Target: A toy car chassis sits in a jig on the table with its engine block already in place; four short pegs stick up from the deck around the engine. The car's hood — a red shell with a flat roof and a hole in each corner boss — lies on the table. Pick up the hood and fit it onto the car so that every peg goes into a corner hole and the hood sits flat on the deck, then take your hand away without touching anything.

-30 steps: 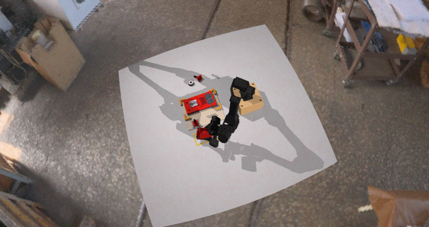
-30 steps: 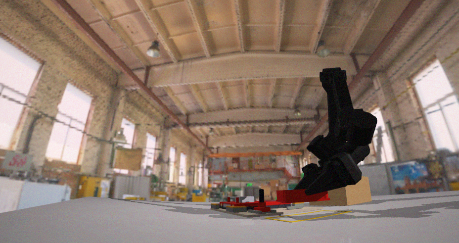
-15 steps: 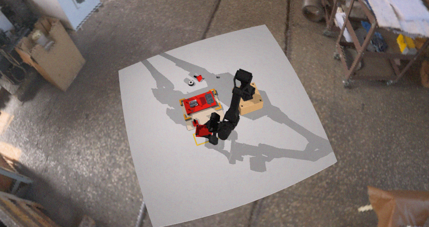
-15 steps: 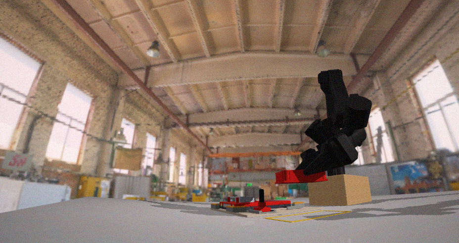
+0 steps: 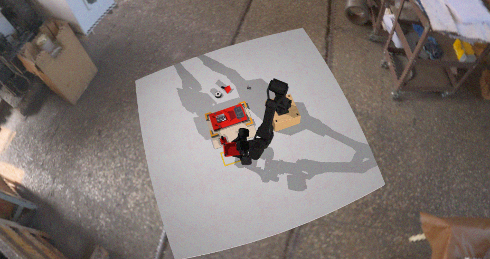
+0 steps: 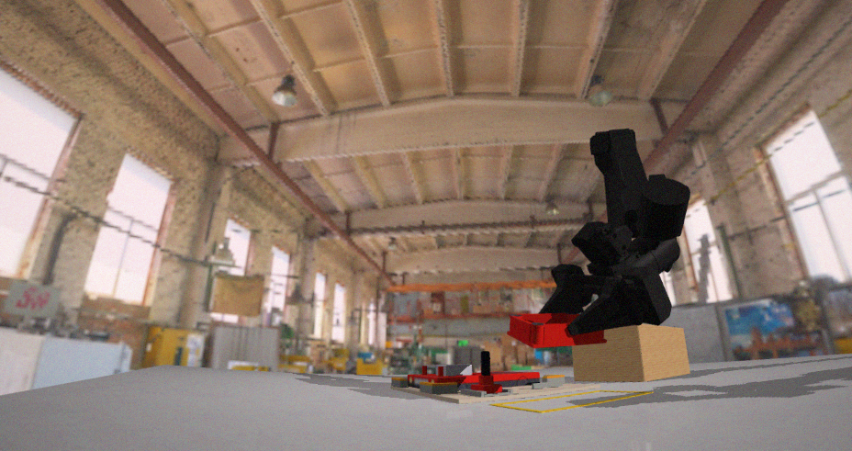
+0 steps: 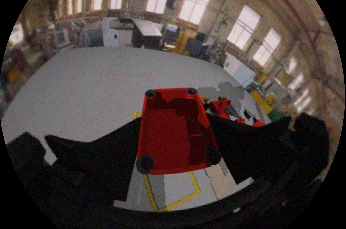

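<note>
Now I have the red hood [image 5: 231, 149] [image 6: 539, 332] [image 7: 170, 134] pinched in my gripper [image 5: 242, 148] [image 6: 568, 321] [image 7: 173, 119], up off the table [image 5: 198, 202] [image 6: 238, 412] [image 7: 95, 81]. Its hollow side faces up (I can see right into it!). The yellow outline [image 5: 224, 165] [image 6: 517, 410] [image 7: 195, 200] lies below. Near the hood, the car [image 5: 222, 122] [image 6: 515, 377] sits in its jig [image 5: 250, 123] [image 6: 439, 387], with its engine [image 5: 220, 117] [image 6: 455, 369] in place.

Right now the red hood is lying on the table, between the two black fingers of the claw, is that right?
Not quite: the exterior view shows the red hood raised above the table. It is between the two black fingers.
</note>
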Robot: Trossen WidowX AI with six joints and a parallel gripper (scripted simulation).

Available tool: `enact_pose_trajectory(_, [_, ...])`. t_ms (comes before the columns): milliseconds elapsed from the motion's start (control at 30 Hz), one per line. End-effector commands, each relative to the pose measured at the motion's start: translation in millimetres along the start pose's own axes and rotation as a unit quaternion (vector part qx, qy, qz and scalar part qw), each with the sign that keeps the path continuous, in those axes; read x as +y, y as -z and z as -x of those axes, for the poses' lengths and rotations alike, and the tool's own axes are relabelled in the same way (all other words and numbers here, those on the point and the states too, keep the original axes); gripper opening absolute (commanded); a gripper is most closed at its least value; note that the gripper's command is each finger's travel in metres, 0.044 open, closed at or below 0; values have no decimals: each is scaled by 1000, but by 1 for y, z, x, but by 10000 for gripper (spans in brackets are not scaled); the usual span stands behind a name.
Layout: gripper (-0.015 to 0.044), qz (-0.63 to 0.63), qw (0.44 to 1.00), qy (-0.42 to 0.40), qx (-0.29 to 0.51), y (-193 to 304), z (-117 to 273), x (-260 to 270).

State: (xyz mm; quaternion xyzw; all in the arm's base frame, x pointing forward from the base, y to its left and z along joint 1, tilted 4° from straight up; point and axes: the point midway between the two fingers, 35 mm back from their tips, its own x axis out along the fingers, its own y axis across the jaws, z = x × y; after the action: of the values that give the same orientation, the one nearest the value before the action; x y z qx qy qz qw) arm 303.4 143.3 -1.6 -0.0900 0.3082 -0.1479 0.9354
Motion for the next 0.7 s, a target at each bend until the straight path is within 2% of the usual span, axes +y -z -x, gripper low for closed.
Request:
enact_pose_trajectory(0, [0, 50, 999, -1, 0, 0, 0, 0])
enact_pose_trajectory(667, [0, 333, 943, -1, 0, 0, 0, 1])
